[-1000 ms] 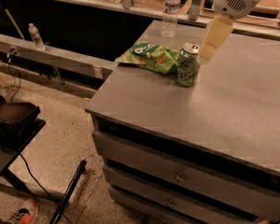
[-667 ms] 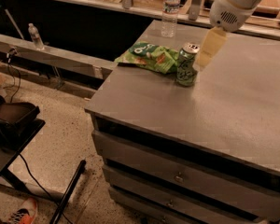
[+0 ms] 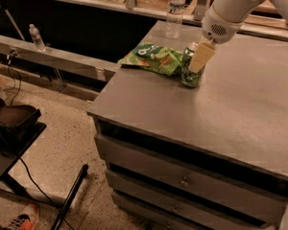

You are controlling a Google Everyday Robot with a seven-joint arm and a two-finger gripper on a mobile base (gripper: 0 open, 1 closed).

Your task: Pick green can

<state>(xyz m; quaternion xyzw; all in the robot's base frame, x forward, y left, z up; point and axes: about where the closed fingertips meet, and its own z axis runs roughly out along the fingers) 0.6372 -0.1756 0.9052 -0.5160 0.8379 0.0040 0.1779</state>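
Observation:
The green can (image 3: pixel 187 75) stands upright on the grey cabinet top (image 3: pixel 230 109), just right of a flat green snack bag (image 3: pixel 153 57). My gripper (image 3: pixel 198 67), cream-coloured on a white arm coming from the upper right, is down at the can and covers its upper right side. The can's silver top still shows to the left of the gripper. The can rests on the surface.
A clear water bottle (image 3: pixel 174 9) stands at the back of the cabinet top. Another small bottle (image 3: pixel 35 36) stands on a ledge at the left. Drawers run below the front edge. A dark stand (image 3: pixel 14 128), cables and a shoe are on the floor at the left.
The gripper has moved down and left, from above and right of the can to right over it. The can and the bag have not moved.

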